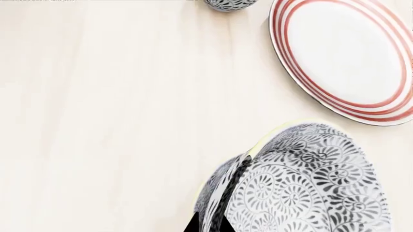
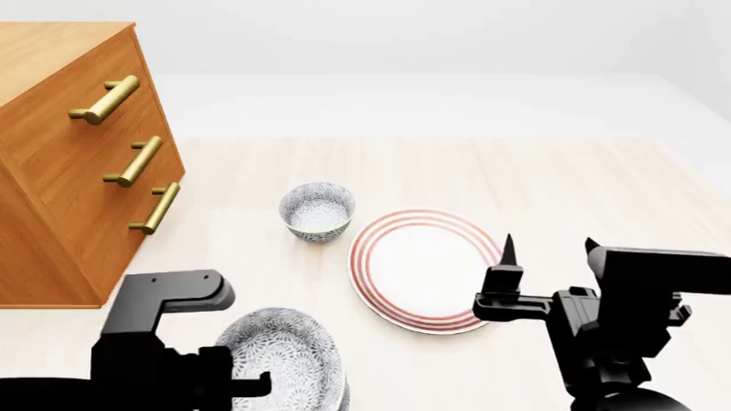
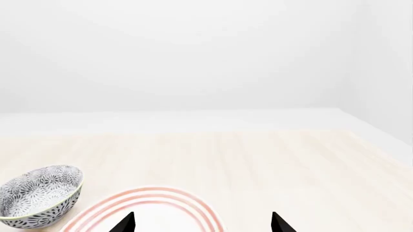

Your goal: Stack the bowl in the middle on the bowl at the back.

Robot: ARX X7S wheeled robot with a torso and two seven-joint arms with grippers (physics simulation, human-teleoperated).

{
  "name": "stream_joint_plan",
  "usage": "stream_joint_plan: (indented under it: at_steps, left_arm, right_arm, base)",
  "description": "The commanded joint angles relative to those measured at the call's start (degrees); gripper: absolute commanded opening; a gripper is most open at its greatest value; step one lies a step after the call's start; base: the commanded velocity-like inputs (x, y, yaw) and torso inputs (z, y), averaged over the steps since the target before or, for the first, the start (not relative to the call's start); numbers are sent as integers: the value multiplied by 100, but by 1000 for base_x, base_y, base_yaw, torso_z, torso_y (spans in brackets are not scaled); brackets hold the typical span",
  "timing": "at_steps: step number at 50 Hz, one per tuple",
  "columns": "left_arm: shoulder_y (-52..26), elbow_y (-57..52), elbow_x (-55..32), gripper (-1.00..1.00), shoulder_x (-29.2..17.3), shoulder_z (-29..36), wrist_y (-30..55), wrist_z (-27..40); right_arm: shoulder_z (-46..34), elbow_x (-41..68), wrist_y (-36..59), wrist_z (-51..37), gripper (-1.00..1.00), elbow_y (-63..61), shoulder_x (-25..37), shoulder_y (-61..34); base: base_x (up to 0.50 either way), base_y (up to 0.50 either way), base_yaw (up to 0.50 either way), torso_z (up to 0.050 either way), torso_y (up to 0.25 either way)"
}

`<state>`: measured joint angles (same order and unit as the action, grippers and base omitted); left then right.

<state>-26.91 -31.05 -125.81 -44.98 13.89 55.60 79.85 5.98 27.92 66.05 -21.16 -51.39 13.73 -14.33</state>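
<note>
The left gripper [image 2: 269, 381] is clamped on the rim of the middle bowl [image 2: 286, 360], one dark finger [image 1: 223, 203] pressed inside the tilted wall; another patterned bowl seems nested beneath it. The right gripper [image 3: 201, 223] hangs with fingers apart, holding nothing, over the red-ringed plate [image 2: 425, 270]. The back bowl [image 2: 317, 211], round, deep, finely patterned, sits upright beyond the plate on the pale wood table [image 2: 549, 197].

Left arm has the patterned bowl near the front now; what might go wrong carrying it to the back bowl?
The wide grey-blue patterned bowl sits tilted at the left gripper, so it may slip. The red-ringed white plate lies close beside the back patterned bowl; a drifting carry might clip it or nudge that bowl.
</note>
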Motion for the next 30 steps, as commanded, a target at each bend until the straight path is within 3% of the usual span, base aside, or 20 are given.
stream_joint_plan:
  at_steps: [1, 30]
  left_arm:
    - [-137, 57, 136, -100, 96, 108, -23, -69]
    - [-158, 135, 359, -100, 169, 376, -40, -142]
  right_arm:
    - [49, 38, -63, -26, 100, 8, 33, 75]
    - [142, 134, -239, -76, 100, 47, 92, 240]
  base:
    - [0, 0, 0, 0, 10]
    - [0, 0, 0, 0, 0]
